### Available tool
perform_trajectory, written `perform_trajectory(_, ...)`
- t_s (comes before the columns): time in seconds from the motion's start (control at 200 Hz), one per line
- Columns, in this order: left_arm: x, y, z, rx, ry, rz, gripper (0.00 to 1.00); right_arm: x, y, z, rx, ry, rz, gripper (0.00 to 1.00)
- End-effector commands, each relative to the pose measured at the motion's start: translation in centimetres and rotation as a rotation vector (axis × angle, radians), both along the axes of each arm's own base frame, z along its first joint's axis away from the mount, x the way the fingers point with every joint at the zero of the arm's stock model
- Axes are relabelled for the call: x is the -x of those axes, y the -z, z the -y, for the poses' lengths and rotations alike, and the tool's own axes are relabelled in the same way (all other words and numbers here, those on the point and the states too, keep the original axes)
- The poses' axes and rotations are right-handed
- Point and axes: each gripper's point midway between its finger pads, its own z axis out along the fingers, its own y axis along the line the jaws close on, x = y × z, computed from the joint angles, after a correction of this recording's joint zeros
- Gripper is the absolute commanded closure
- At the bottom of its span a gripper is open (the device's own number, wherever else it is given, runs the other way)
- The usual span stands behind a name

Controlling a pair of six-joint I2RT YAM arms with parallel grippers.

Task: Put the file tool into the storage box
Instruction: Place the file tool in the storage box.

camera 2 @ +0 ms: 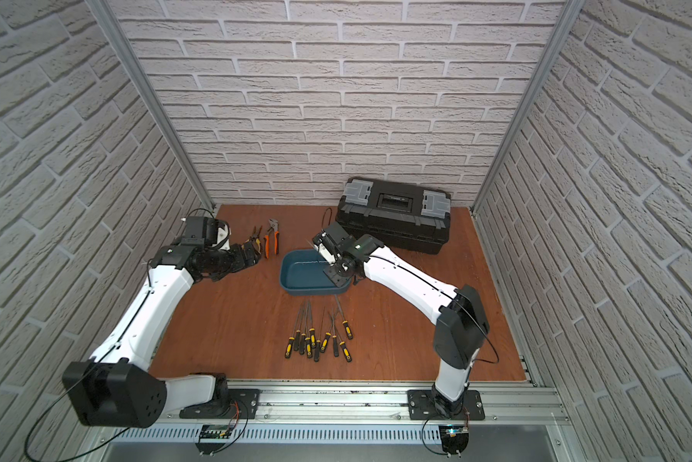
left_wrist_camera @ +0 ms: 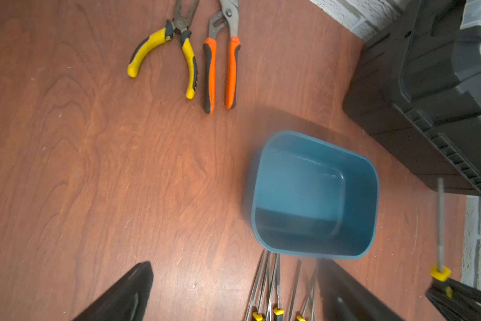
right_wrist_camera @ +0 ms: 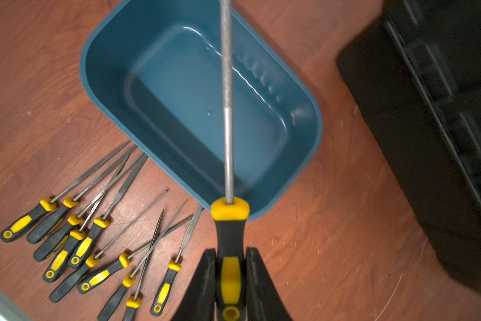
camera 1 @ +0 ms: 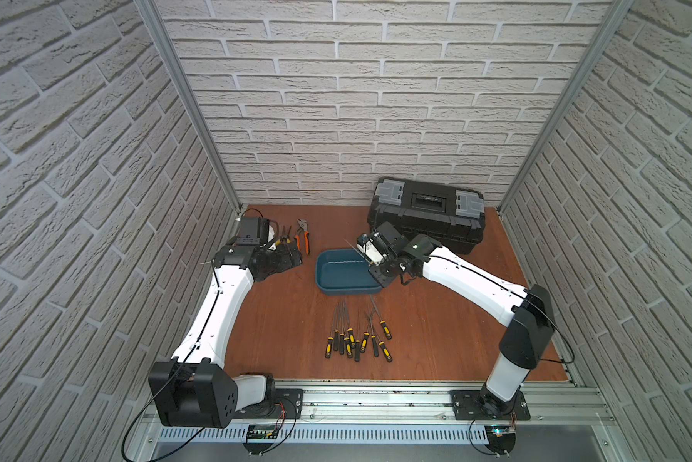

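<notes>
Jaws of the right arm (camera 1: 468, 276) are pinched shut on the black-and-yellow handle of a file (right_wrist_camera: 228, 139), one on each side of the grip. The yellow collar and the whole grey shaft stick out in front of them. The file hangs in the air over the storage box (camera 1: 328, 276). In the right wrist view its collar sits above the box's rim and its shaft runs across the open blue inside; whether the tip touches anything cannot be told. The box stands on the counter (camera 1: 280, 320) between the two arms, just behind a loose heap of files (camera 1: 350, 340) whose tips reach its near wall. Jaws of the left arm (camera 1: 220, 304) stand wide apart with nothing between them, held above the counter near the yellow pliers (left_wrist_camera: 191, 69) and the orange pliers (left_wrist_camera: 231, 72). A black toolbox (camera 1: 428, 216) sits against the back wall, behind the right arm's wrist.
</notes>
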Motion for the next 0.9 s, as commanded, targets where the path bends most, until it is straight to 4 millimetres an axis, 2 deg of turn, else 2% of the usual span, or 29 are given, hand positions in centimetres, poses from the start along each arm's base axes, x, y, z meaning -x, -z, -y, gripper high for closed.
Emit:
perform_trajectory(0.0, 1.0, -0.2, -0.1, 0.005, 0.015, -0.005, 0.02, -1.1, 0.3, -1.1, 0.070, -0.163, 0.023, 0.88)
perform_trajectory(0.16, 1.1, 0.0, -0.2, 0.008, 0.011, -0.018, 0.02, -3.0, 2.0, -2.3, 0.126, -0.246, 0.054, 0.89)
perform_trajectory(0.175, 1.1, 0.0, -0.2, 0.007, 0.010, -0.018, 0.02, -3.1, 3.3, -2.5, 0.139, -0.257, 0.035, 0.89)
perform_trajectory(0.205, 1.1, 0.1, -0.2, 0.008, 0.010, -0.023, 0.02, -3.2, 4.0, -2.6, 0.150, -0.270, 0.031, 0.89)
perform_trajectory(0.46, 0.9, 0.3, 0.1, 0.017, 0.021, -0.050, 0.02, -3.1, 8.3, -3.1, 0.198, -0.344, -0.019, 0.90)
perform_trajectory(0.68, 0.6, 1.1, 0.4, 0.015, 0.030, -0.076, 0.02, -3.1, 9.1, -2.6, 0.243, -0.362, -0.019, 0.89)
perform_trajectory(0.895, 0.1, 1.7, 0.5, 0.019, 0.028, -0.085, 0.02, -2.1, 9.9, -2.2, 0.294, -0.396, -0.026, 0.89)
